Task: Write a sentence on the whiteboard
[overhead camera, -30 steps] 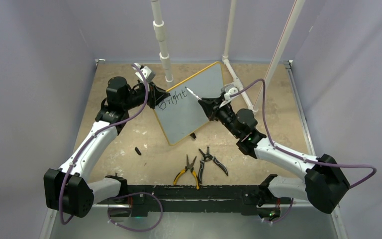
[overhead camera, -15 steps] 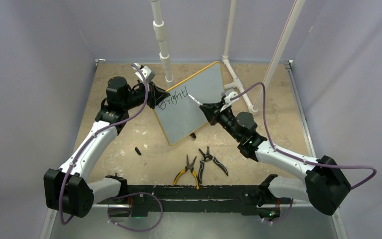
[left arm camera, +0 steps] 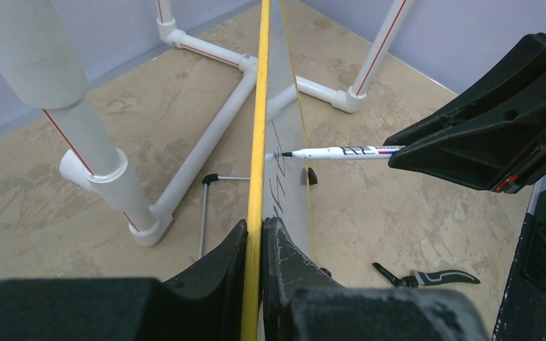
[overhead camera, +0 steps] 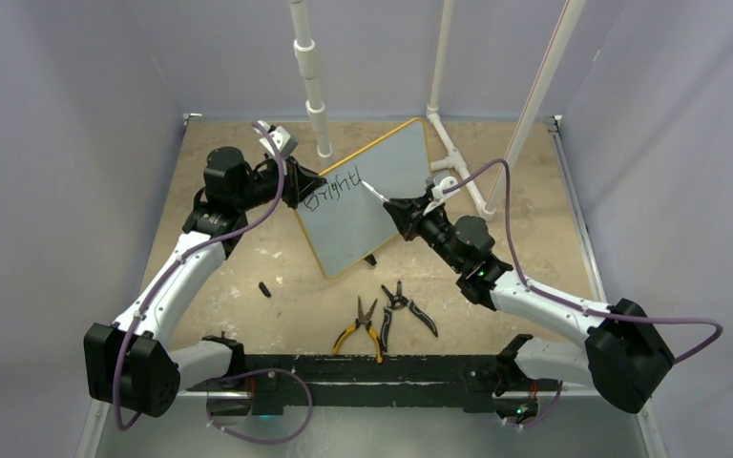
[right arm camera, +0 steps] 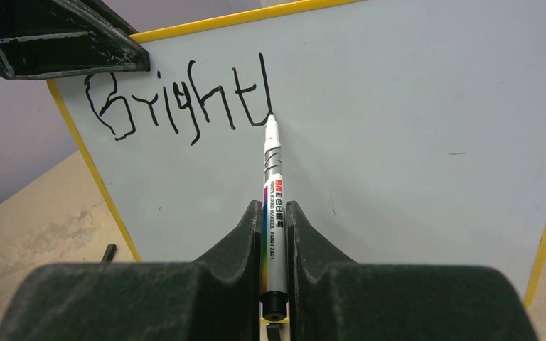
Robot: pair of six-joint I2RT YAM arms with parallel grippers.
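- So far we read only "Bright" in the sentence, black script along the upper left of the right wrist frame. One more hooked stroke follows the "t", and we cannot name it as a letter.
- We see the tip of the marker touching the whiteboard at the end of that last stroke, so we judge the pen to be mid-letter.
- We find the right gripper closed on the marker's barrel, a jaw tight on each side, with the pen pointing up the middle of that frame.
- We find the left gripper clamped on the board's yellow rim at bottom centre of the left wrist frame, where the board shows edge-on. In the overhead view this grip sits at the board's left corner, next to the "B".
- We place the board at upper centre of the overhead frame, stood up on the table between the two arms, with white pipes just behind it.
- We judge the task to be early. One word is begun, and the centre, right and lower parts of the board are bare apart from a few faint specks. The rest of that word and every word after it are left to write.
- We note yellow-handled pliers and black-handled pliers at lower centre of the overhead frame, and a small dark thing to their left. All lie apart from both grippers. What the dark thing is, we cannot tell.
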